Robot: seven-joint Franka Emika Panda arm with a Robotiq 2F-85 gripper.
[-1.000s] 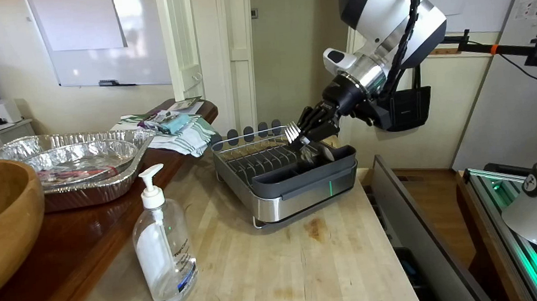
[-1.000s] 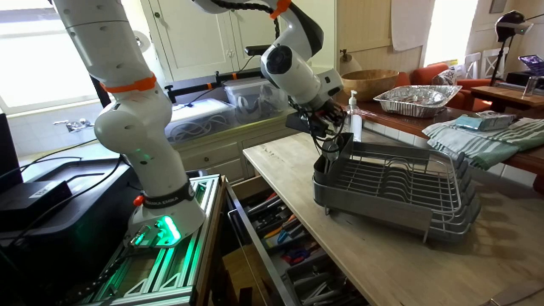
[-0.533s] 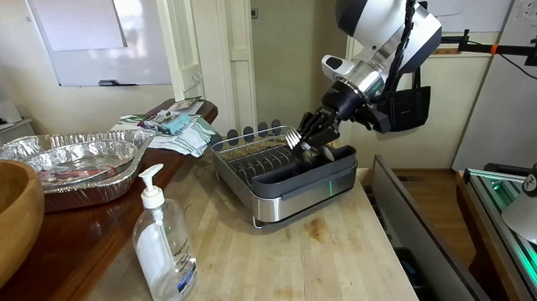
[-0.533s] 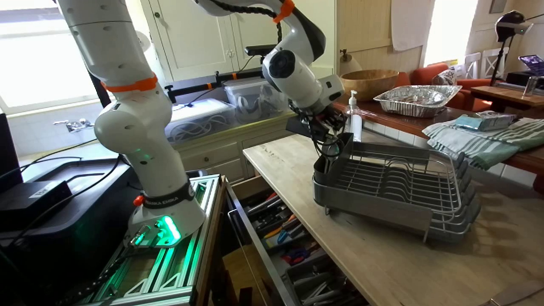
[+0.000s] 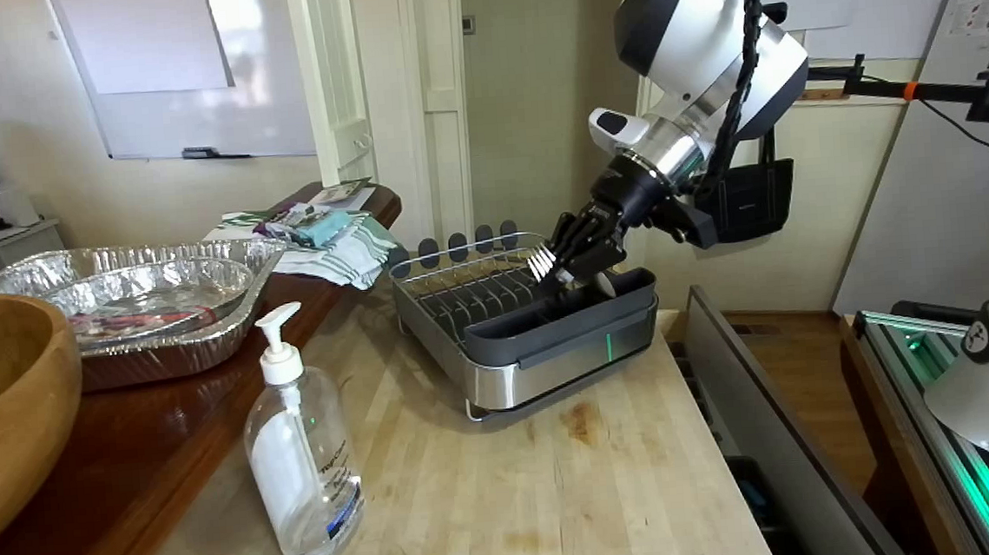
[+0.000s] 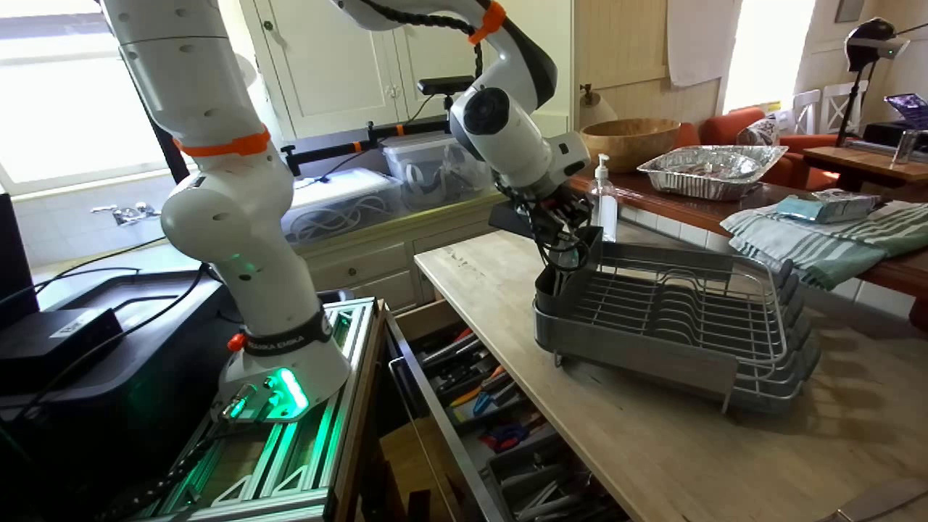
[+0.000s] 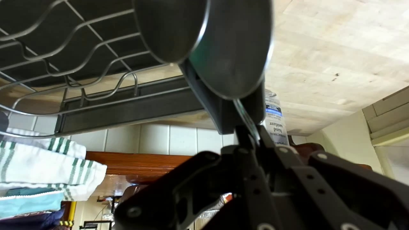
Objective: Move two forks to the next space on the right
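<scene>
A fork (image 5: 540, 263) was pinched, apparently by its stem, in the tool (image 7: 255, 135). Its tines were tilted and raised above the cutlery caddy (image 5: 564, 335); its lower end was hidden. Whether a second fork was gripped with it could not be told; one could be left behind if only one stem was held. In the wrist view, the stem was partly hidden by a spoon (image 7: 238, 52); snagging could be caused by a sideways move before full lift-out. Rotation in the tool could be caused by the narrow stem. If clearance were insufficient, the handle could be caught on the cutlery caddy and the dish rack (image 6: 638, 349) dragged across the worktop (image 5: 476, 505).
</scene>
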